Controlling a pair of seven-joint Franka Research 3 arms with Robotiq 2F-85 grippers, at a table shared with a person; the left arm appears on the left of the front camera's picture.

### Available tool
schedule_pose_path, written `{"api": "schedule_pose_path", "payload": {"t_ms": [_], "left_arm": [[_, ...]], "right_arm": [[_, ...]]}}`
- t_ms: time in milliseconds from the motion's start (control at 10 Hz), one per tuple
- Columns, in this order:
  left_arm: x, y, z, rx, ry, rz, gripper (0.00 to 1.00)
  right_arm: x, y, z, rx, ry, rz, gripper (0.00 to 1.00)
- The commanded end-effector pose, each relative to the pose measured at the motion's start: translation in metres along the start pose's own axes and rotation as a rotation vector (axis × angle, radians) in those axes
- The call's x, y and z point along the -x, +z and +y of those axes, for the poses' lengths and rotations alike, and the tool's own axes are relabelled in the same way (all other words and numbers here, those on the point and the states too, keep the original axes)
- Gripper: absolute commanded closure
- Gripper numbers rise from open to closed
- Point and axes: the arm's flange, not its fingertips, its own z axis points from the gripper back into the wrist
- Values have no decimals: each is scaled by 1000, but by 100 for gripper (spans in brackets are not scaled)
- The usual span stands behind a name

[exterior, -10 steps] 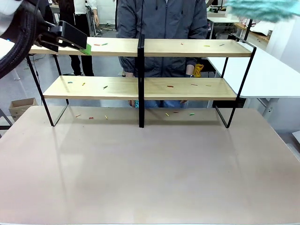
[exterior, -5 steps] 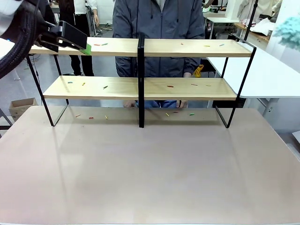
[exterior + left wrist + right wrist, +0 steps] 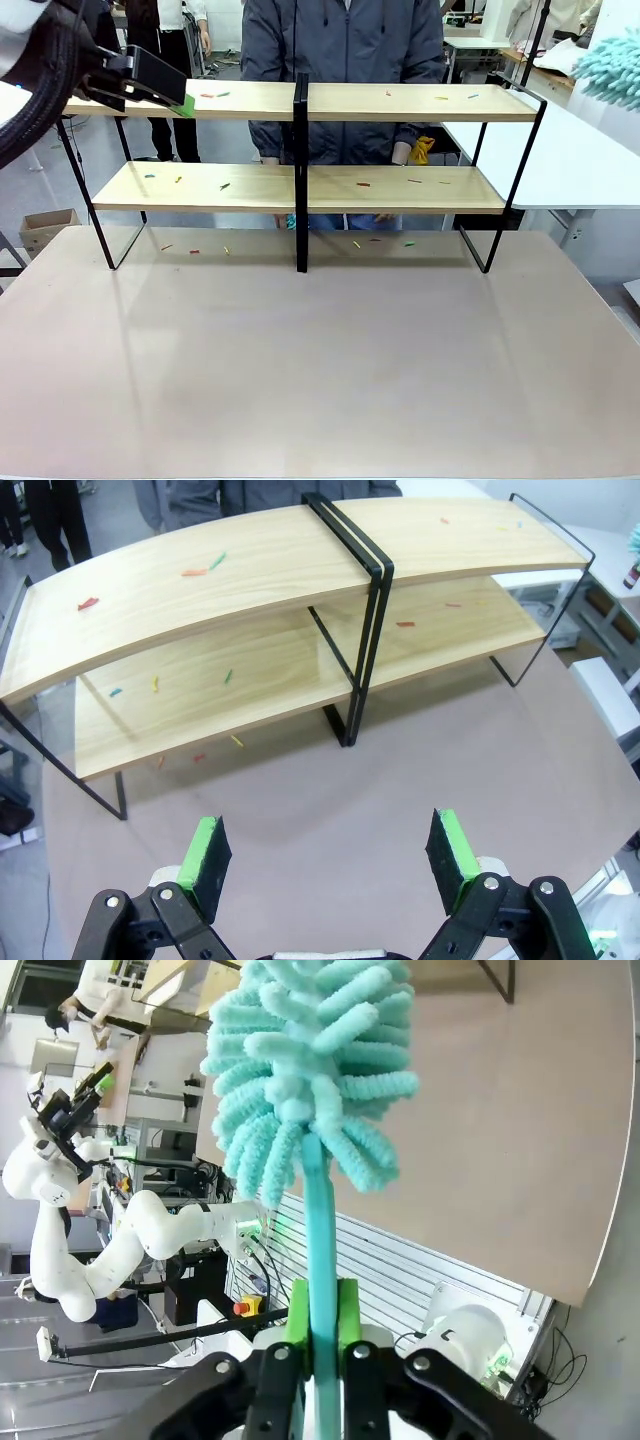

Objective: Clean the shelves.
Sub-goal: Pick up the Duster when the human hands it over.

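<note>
Against the earlier front views, the teal duster (image 3: 615,65) is displaced from the top edge of the scene down to the right edge, where it is now seen sharply rather than smeared. The left gripper (image 3: 328,848) and the shelves (image 3: 400,103) are unchanged in place.

The shelves are set on the far part of the counter (image 3: 320,370), between the robot and the person (image 3: 345,50) standing behind them. Small coloured scraps (image 3: 362,184) are scattered over both boards and over the counter beneath the lower one.

The duster is gripped by its handle in the right gripper (image 3: 322,1312), whose green pads are pressed against the handle on both sides, with the fluffy head above. The duster is held high and well apart from the shelves. The left gripper is held above the counter in front of the shelves with its jaws spread wide and nothing between them.

The step in hand is judged to be the approach. No board appears swept, since scraps lie along the full length of each.

The next move calls for the duster head to be lowered onto the right end of the upper board and drawn along it. The black centre post and the end frames must be cleared. The upper board is best taken first, because dislodged scraps are likely to fall onto the lower board and the counter.
</note>
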Motion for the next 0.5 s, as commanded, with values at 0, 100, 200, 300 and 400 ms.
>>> {"api": "schedule_pose_path", "payload": {"t_ms": [0,100,200,300,400], "left_arm": [[0,1,1,-6,-9,-2,0],[0,1,1,-6,-9,-2,0],[0,1,1,-6,-9,-2,0],[0,1,1,-6,-9,-2,0],[0,1,1,-6,-9,-2,0]], "right_arm": [[-1,7,4,-19,-4,-5,100],[-1,7,4,-19,-4,-5,100],[-1,7,4,-19,-4,-5,100],[-1,7,4,-19,-4,-5,100],[-1,7,4,-19,-4,-5,100]]}}
